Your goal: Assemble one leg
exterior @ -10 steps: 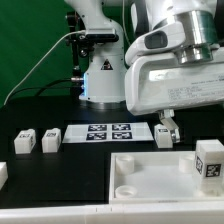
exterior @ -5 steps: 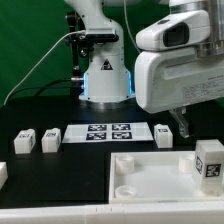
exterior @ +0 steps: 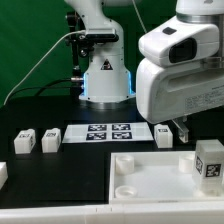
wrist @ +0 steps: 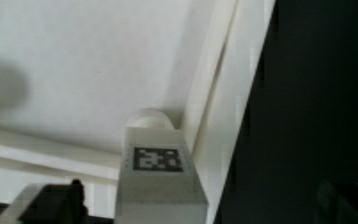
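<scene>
A leg (exterior: 208, 160), a small white block with a square tag, stands upright in the right corner of the large white tray-like piece (exterior: 140, 178). My gripper (exterior: 182, 128) hangs under the big white arm, above and just behind that leg. In the wrist view the same leg (wrist: 158, 165) stands on the tray piece (wrist: 69, 60) between my two dark fingers, with a gap on each side. The gripper (wrist: 202, 205) is open and holds nothing. Another leg (exterior: 164, 133) lies next to the gripper. Two more legs (exterior: 24, 141) (exterior: 51, 139) lie at the exterior view's left.
The marker board (exterior: 108, 132) lies flat between the loose legs. A small white piece (exterior: 2, 172) sits at the exterior view's left edge. The robot base (exterior: 104, 75) stands behind, before a green backdrop.
The arm and gripper have moved toward the exterior view's right, toward the leg standing in the tray piece. The legs and the tray piece have not moved.
</scene>
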You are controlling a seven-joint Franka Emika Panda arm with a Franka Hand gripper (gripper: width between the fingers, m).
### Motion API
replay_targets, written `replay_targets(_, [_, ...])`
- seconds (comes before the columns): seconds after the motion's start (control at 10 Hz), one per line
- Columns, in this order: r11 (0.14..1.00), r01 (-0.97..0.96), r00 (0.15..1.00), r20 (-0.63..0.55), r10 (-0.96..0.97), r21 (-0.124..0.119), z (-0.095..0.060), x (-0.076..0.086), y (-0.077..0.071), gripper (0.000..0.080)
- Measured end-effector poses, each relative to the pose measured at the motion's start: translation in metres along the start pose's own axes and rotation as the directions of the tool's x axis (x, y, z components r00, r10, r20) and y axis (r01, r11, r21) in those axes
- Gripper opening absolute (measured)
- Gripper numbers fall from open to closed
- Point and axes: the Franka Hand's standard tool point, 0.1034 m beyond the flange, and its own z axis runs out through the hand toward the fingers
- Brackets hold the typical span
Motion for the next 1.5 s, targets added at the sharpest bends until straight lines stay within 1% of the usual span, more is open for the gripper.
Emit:
replay_targets(0.3, [1.000, -0.002, 1.000, 0.000, 0.002, 0.000, 0.000, 0.000, 0.001, 0.0649])
replay_targets(0.4, [0.998, -0.069, 0.998, -0.002, 0.069, -0.005, -0.003, 0.001, 0.007, 0.0649])
replay_targets(0.5, [0.992, -0.122, 0.992, -0.016, 0.121, -0.020, -0.008, 0.005, 0.010, 0.0649])
replay_targets(0.6, [0.991, -0.131, 0.991, -0.030, 0.131, -0.029, -0.010, 0.008, 0.012, 0.0649])
replay_targets(0.8, [0.990, -0.137, 0.990, -0.035, 0.136, -0.029, 0.004, 0.011, 0.017, 0.0649])
replay_targets(0.9, [0.990, -0.138, 0.990, -0.028, 0.138, -0.028, 0.009, 0.010, 0.017, 0.0649])
replay_targets(1.0, [0.989, -0.147, 0.989, -0.024, 0.146, -0.027, 0.012, 0.010, 0.016, 0.0649])
replay_targets(1.2, [0.987, -0.158, 0.987, -0.021, 0.157, -0.024, 0.012, 0.010, 0.017, 0.0649])
replay_targets(1.3, [0.985, -0.169, 0.985, -0.026, 0.168, -0.019, 0.013, 0.010, 0.018, 0.0649])
replay_targets(1.4, [0.979, -0.202, 0.979, -0.026, 0.202, -0.018, 0.013, 0.010, 0.017, 0.0521])
replay_targets(1.5, [0.980, -0.200, 0.980, -0.026, 0.199, -0.019, 0.013, 0.010, 0.017, 0.0521])
